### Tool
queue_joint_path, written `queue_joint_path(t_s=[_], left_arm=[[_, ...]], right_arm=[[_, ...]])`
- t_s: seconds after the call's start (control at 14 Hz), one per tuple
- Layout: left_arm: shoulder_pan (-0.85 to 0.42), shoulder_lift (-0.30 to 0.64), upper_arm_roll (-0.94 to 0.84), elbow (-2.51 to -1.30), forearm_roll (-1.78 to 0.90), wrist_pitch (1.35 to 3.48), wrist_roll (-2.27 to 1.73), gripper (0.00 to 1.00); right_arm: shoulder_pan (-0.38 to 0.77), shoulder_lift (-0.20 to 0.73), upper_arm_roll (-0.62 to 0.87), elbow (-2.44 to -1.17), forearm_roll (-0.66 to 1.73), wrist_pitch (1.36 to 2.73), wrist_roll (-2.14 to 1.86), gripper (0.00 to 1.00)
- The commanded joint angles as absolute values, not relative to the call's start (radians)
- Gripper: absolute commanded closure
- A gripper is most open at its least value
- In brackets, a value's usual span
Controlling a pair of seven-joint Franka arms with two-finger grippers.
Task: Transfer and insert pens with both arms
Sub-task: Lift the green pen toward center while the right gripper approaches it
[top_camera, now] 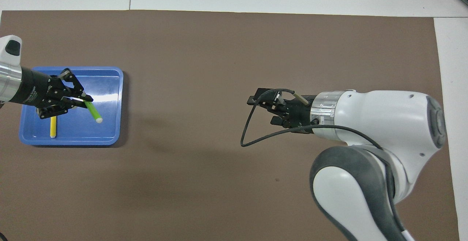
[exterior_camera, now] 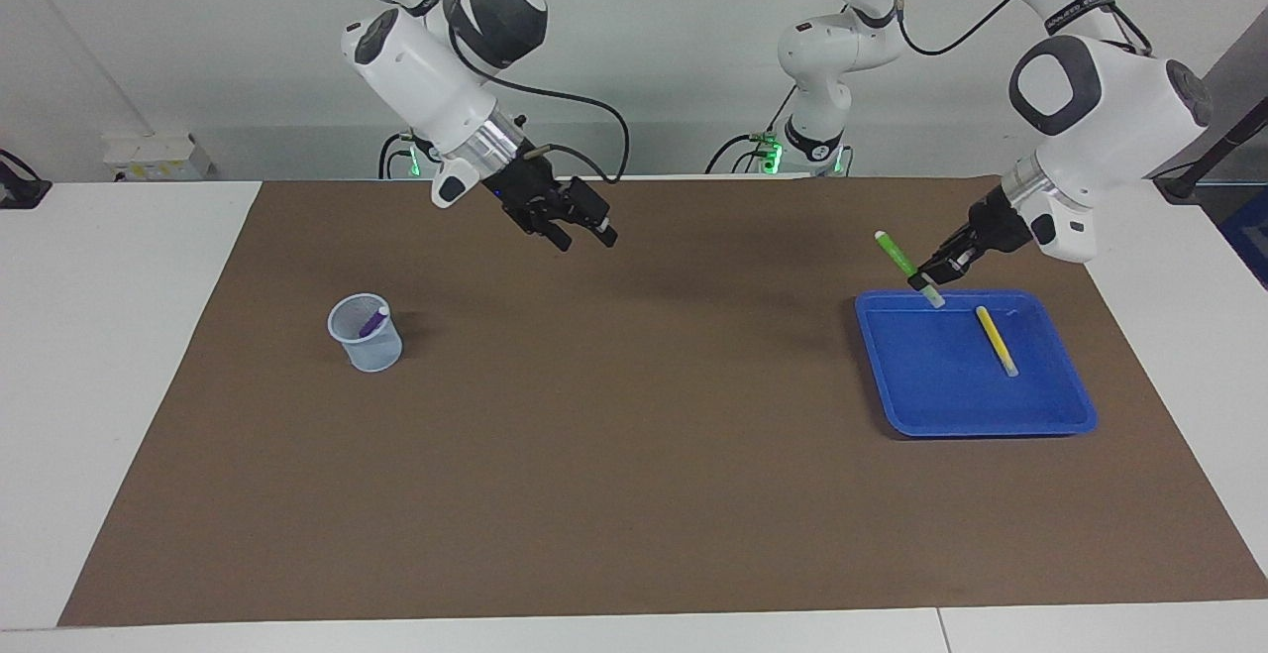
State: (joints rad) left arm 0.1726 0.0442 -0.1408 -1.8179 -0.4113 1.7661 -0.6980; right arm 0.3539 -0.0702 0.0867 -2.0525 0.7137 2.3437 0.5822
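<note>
Left gripper (exterior_camera: 928, 281): clamped on the bright green marker pen (exterior_camera: 897, 255), raised over the blue plastic tray (exterior_camera: 991, 413) edge.
Right gripper (exterior_camera: 584, 232): fingers apart, over the brown mat (exterior_camera: 634, 494).
Yellow marker pen (exterior_camera: 996, 340): lying in the tray.
Purple marker pen (exterior_camera: 373, 321): in the clear cup (exterior_camera: 367, 334).

A white desk (exterior_camera: 119, 356) carries a large brown rectangular mat (exterior_camera: 634, 455) that covers most of its top. Two things stand directly on the mat: a small translucent bluish plastic cup (exterior_camera: 369, 336) toward the right arm's end, and a shallow blue plastic tray (exterior_camera: 951, 405) toward the left arm's end. They are well apart.
</note>
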Motion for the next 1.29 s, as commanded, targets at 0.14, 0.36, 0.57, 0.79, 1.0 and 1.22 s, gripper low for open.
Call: queue_joint_path(t_s=[0.14,0.36,0.57,0.79,1.0,1.22], left_arm=[[0.135,-0.034,-0.133,-1.847,-0.526,1.736,-0.97,1.0],[0.094,-0.063,-0.132,-1.864,-0.574,1.74,-1.145,1.0],[0.063,-0.092,-0.132,-1.885,-0.595,1.752,-1.277,1.0],[0.052,-0.146,-0.13,-1.939,-0.64,1.759,-1.366,1.0],[0.049,-0.198,-0.132,-1.989,-0.667,1.787,-1.433,1.0],[0.028,-0.227,-0.132,-2.009,-0.68,1.793,-1.479,1.0]], right_arm=[[0.481,-0.051,0.087,-2.046,0.805,2.52,0.751,0.0],[0.581,-0.048,0.087,-2.045,0.83,2.618,0.759,0.0],[0.639,-0.034,0.087,-2.017,0.83,2.667,0.779,0.0],[0.684,-0.02,0.087,-1.97,0.83,2.669,0.818,0.0],[0.707,0.006,0.089,-1.924,0.828,2.709,0.83,0.0],[0.732,0.061,0.089,-1.843,0.825,2.769,0.863,0.03]])
